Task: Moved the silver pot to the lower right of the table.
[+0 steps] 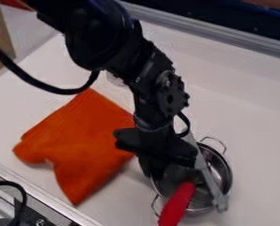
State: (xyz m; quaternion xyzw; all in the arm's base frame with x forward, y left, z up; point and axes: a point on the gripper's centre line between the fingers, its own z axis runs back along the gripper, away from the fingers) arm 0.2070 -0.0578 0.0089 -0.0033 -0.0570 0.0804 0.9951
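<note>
We see the silver pot (227,176) on the pale bench (257,110), low in the view and right of centre, with one loop handle toward the top and another toward the bottom; the black arm (100,39) comes down from the upper left, and its hand (165,152) is over the pot's left part; we cannot tell whether the hand is apart, together or clamped on anything; a grey strip (208,178) and a red, elongated thing (177,205) overlap the pot; we see an orange cloth (88,145) left of it.
</note>
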